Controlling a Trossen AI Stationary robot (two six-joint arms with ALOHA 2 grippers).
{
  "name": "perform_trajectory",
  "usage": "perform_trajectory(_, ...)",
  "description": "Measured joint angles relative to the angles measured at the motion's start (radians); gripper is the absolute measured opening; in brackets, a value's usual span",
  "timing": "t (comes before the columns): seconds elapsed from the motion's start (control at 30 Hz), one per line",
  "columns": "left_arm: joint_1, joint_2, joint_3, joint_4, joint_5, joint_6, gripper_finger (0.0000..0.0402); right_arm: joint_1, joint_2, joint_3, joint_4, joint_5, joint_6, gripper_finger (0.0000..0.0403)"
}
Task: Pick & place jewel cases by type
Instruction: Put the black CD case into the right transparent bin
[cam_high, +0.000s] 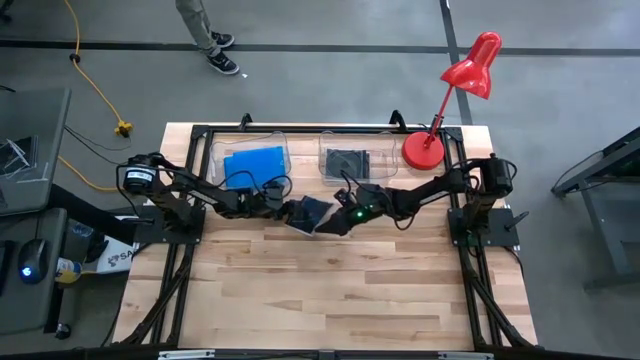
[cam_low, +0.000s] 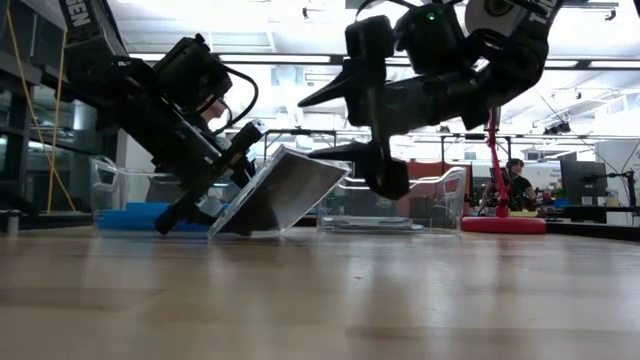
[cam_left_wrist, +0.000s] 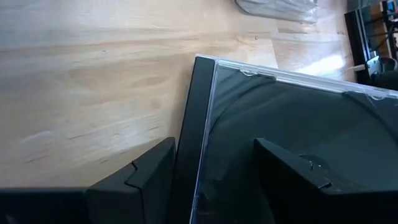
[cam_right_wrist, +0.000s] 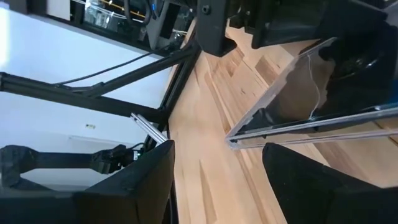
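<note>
A square black jewel case with a clear cover (cam_high: 312, 212) stands tilted at the table's middle. My left gripper (cam_left_wrist: 217, 180) is part open at the side of it that faces the table's left. My right gripper (cam_low: 330, 125) comes in from the right and is open. Its fingers stand just above the case's raised edge (cam_low: 335, 165), and the clear corner (cam_right_wrist: 231, 140) shows between them. At the far edge, blue jewel cases (cam_high: 255, 162) lie in the left clear tub (cam_high: 215, 150). A black one (cam_high: 350, 162) lies in the right tub (cam_high: 325, 140). My left gripper is part open at the case's black spine edge (cam_left_wrist: 189, 143), one finger by the clear face (cam_left_wrist: 292, 174) and the other by the underside (cam_left_wrist: 143, 180). The fingers slant down from the table's left. The case is tilted, lower edge (cam_low: 232, 233) on the table. Whether my right gripper's lower finger (cam_low: 345, 152) touches the raised edge, I cannot tell.
A red desk lamp (cam_high: 428, 150) stands at the far right corner, its head reaching past the table edge. A person's legs (cam_high: 210, 40) show on the floor beyond the far edge. Bare wood (cam_high: 320, 290) fills the near half of the table.
</note>
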Motion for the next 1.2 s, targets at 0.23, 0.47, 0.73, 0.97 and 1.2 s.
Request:
perform_trajectory(0.23, 0.0, 0.0, 0.0, 0.002, -0.001, 0.007, 0.0211, 0.0, 0.0, 0.048, -0.142, 0.003, 0.0, 0.024)
perform_trajectory(0.47, 0.0, 0.0, 0.0, 0.013, -0.008, 0.008, 0.0211, 0.001, -0.001, 0.094, -0.231, 0.038, 0.002, 0.024)
perform_trajectory(0.73, 0.0, 0.001, 0.003, 0.03, -0.006, 0.032, 0.0211, 0.0, -0.001, 0.127, -0.276, 0.037, -0.076, 0.024)
perform_trajectory(0.97, -0.001, -0.004, 0.043, 0.077, 0.029, 0.042, 0.0211, -0.005, 0.0, 0.169, -0.27, 0.045, -0.162, 0.024)
perform_trajectory(1.2, -0.001, -0.003, 0.085, 0.042, 0.044, 0.09, 0.0211, -0.011, 0.002, 0.219, -0.329, 0.014, -0.182, 0.024)
